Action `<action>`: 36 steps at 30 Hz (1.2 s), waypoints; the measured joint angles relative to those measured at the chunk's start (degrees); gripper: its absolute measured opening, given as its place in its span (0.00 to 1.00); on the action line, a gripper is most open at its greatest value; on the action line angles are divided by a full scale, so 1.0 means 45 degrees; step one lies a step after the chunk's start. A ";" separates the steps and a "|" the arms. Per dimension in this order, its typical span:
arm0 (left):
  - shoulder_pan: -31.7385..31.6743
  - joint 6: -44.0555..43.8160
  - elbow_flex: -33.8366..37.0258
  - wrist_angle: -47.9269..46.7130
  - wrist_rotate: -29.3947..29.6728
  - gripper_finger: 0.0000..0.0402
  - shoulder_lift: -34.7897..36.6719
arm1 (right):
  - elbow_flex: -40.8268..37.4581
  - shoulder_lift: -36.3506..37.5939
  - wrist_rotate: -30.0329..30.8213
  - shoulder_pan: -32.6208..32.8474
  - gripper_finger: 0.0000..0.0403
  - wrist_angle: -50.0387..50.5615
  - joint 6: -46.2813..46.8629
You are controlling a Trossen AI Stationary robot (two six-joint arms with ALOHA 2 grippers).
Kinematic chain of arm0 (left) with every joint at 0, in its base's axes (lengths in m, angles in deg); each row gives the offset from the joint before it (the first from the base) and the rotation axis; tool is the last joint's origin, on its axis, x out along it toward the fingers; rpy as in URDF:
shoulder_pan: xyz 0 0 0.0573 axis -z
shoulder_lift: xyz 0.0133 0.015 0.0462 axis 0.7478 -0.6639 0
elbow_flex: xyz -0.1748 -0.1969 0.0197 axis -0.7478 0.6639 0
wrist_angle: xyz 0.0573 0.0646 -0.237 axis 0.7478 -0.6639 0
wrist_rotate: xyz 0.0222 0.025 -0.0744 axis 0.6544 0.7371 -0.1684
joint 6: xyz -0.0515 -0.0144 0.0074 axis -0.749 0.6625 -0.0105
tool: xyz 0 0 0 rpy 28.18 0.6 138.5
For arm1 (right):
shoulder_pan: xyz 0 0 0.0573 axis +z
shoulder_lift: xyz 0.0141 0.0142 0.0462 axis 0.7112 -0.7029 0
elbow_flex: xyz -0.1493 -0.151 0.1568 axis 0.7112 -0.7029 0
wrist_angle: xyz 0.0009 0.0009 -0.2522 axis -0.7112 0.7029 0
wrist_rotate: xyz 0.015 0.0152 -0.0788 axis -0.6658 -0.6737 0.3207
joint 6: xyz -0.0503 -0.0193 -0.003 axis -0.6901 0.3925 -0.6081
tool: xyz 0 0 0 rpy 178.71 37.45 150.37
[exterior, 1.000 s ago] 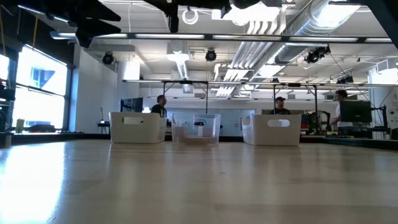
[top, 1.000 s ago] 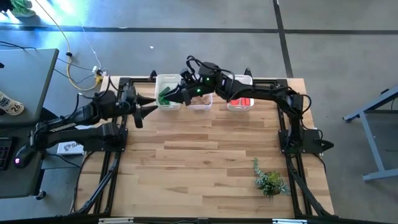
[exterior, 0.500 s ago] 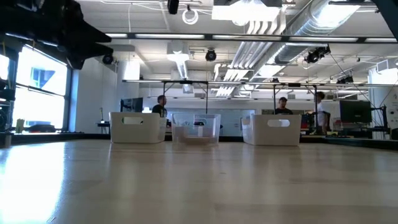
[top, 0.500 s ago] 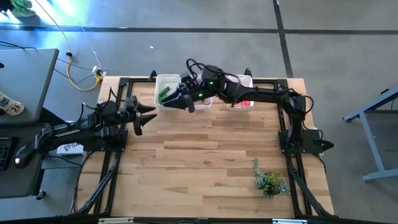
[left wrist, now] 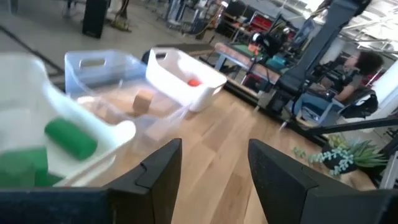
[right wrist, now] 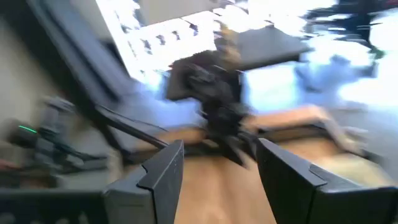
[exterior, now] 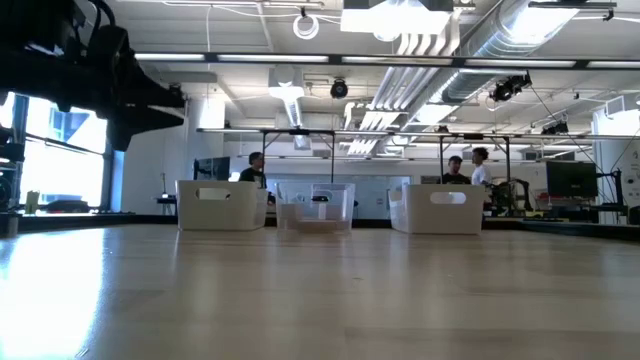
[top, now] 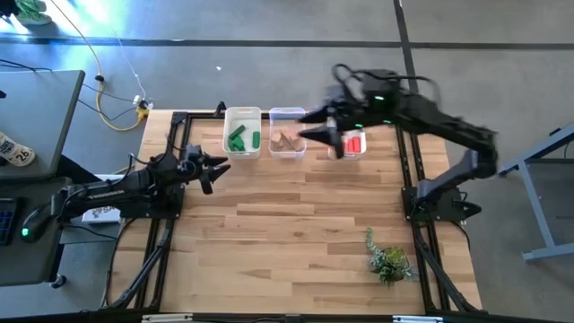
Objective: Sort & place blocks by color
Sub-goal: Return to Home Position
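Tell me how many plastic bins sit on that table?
3, in a row at the far edge of the wooden table: left white plastic bin, middle clear plastic bin, right white plastic bin.

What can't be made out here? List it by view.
Low view: what the left white bin and right white bin hold, behind opaque walls.
High view: the red blocks are partly under the right gripper; the tan blocks are too small to count.
Right wrist view: motion blur smears everything past the fingers.
Left wrist view: the green blocks run off the edge.
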 joint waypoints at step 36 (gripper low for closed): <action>0.0000 -0.0950 0.0924 0.0482 0.0720 0.43 -0.0042 | -1.7782 1.3843 0.5376 0.1010 0.47 -0.5253 0.1389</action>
